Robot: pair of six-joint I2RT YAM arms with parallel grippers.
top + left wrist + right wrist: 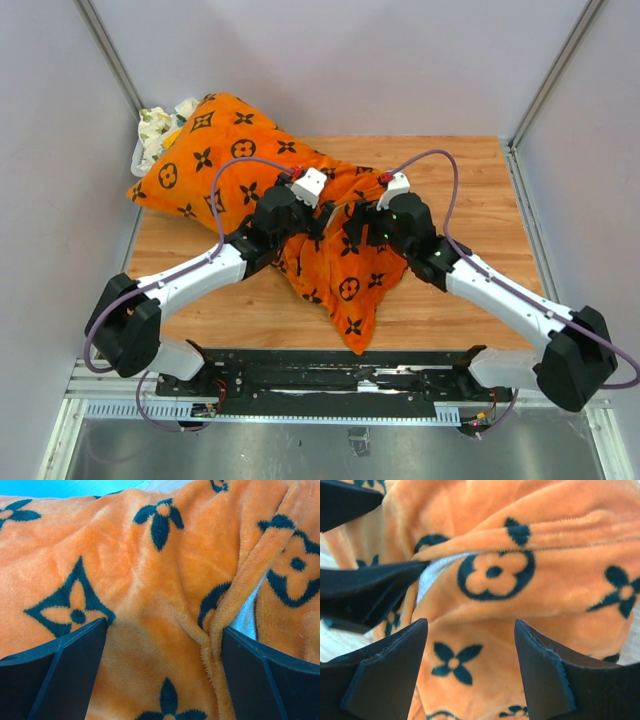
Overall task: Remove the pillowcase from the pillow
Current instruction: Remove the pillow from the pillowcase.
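I'm hovering left claw (165, 642) and right claw (470, 647), both wide, over pillowcase (245, 165) seam. Gripping nothing. Pillow seemingly all inside, removal pending.

Stretched from 7 and 5 o'clock toward centre, with left gripper (320, 224) and right gripper (354, 228) close together, jaws spread apart.

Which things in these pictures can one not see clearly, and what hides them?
The pillow, all views: wrapped in the pillowcase; the white sliver at the seam may be pillow or lining.
The pale crumpled stuff, top view: half behind the pillowcase, too small to name.
Whether left pincer or right pincer touches cloth: top view, wrists cover them; wrist views lack depth.
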